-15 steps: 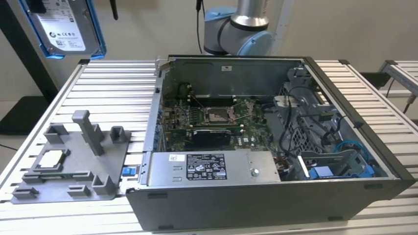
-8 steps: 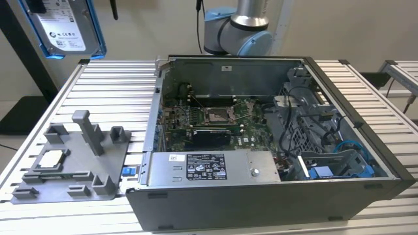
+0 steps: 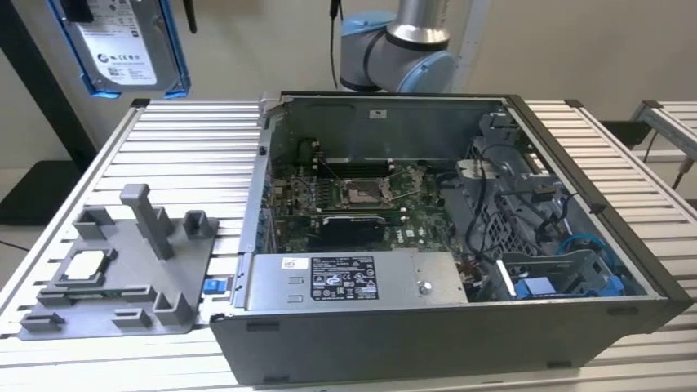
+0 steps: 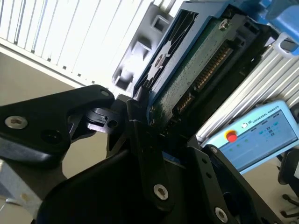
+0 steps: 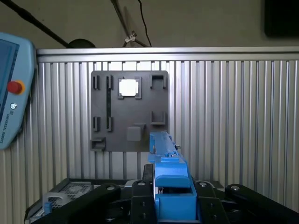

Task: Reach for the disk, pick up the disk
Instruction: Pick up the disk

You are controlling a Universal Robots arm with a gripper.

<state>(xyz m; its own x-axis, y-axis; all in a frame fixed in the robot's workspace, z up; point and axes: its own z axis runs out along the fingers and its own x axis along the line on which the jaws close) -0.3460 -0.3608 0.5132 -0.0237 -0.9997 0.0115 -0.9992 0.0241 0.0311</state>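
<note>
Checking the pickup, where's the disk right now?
The disk hangs in the gripper at the exterior view's upper left, raised above the slatted table.

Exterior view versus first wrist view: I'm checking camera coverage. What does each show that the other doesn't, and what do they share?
Exterior view: the labelled face of the disk, the motherboard and the arm's blue-capped joint. First wrist view: the pendant, and the disk seen edge-on. Shared: the disk held in the end effector above the slatted table, and the grey fixture plate with its chip.
</note>
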